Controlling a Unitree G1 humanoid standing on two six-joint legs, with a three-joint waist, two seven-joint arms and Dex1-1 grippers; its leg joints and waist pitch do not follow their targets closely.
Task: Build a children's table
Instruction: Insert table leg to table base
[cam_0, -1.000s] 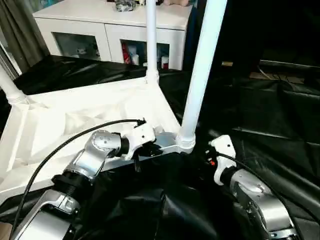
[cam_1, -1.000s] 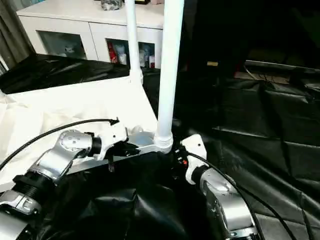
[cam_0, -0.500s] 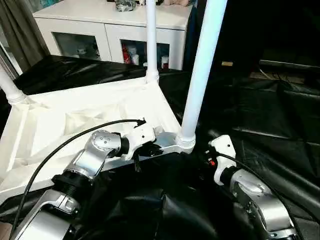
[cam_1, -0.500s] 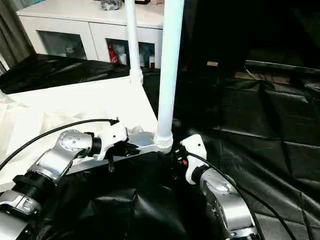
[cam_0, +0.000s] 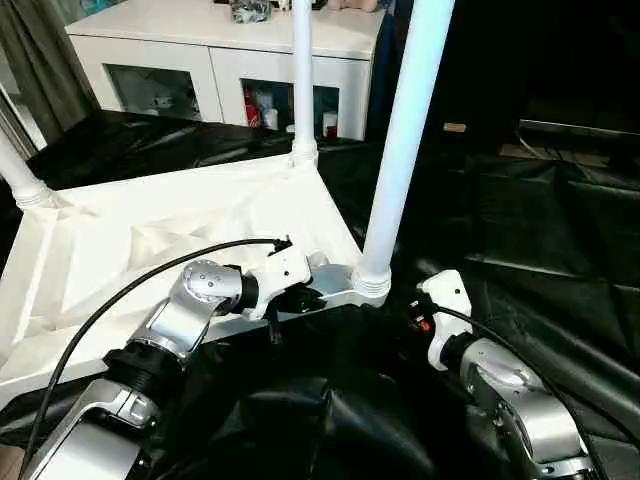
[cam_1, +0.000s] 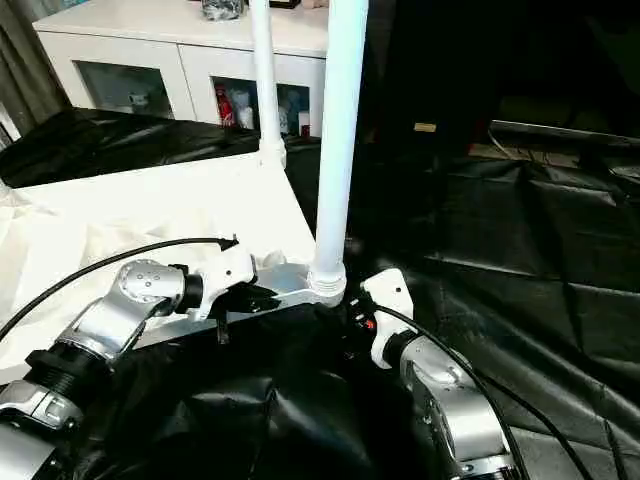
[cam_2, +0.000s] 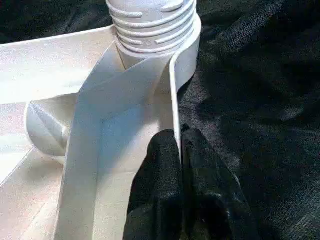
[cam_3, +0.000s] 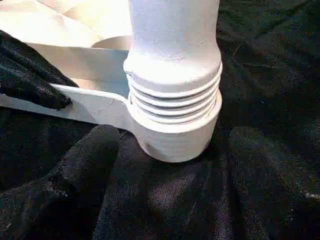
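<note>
Two claws: left claw (cam_2: 181, 150) pinching table rim (cam_2: 174, 95), right claw (cam_3: 170, 165) agape.

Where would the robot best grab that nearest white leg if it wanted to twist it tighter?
Probably low on the near leg, just above its ribbed threads, coming level from the right gripper side. The shaft there is round and upright, and the open fingers are already near it. The left gripper pinches the table's rim.
</note>
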